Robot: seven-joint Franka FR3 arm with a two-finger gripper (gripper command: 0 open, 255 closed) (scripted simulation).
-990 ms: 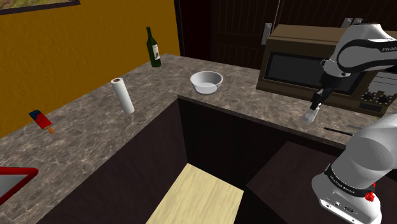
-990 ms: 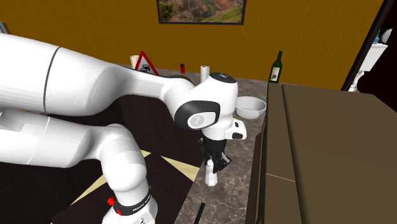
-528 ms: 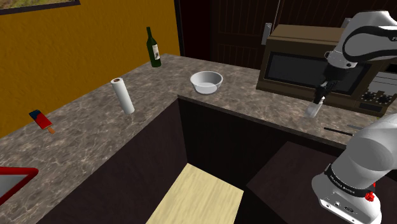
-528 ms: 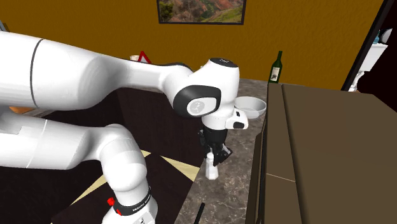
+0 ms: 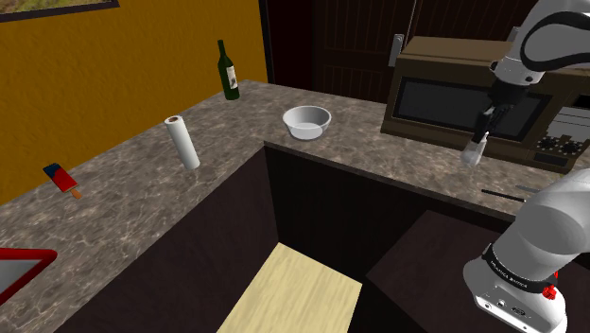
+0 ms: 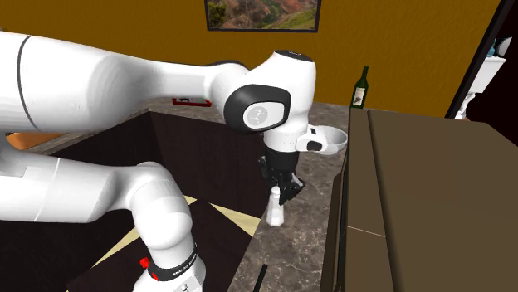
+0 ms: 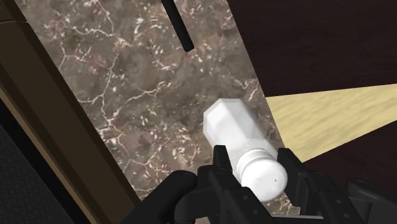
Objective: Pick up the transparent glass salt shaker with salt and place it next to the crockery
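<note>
The salt shaker [image 5: 472,154] is a pale, faceted, see-through bottle with a rounded white cap. My black gripper [image 5: 482,133] is shut on its capped end, and it hangs a little above the marble counter [image 5: 416,161] in front of the microwave. In the second exterior view the shaker [image 6: 275,212] hangs below the gripper [image 6: 280,191], close to the counter's edge. In the wrist view the fingers clasp the cap and the shaker's body [image 7: 232,125] juts out beyond the gripper [image 7: 254,155]. The crockery, a white bowl [image 5: 306,121], sits farther along the counter toward the shoulder view's left.
A brown microwave [image 5: 454,90] stands just behind the gripper. A thin black stick [image 5: 506,195] lies on the counter near the arm. A green wine bottle [image 5: 228,73], a paper towel roll [image 5: 182,142] and a red-bordered warning sign stand on the far counter arm.
The arm has risen and drawn the shaker up off the counter, shifting it slightly toward the microwave. The gripper has stayed shut on it throughout.
</note>
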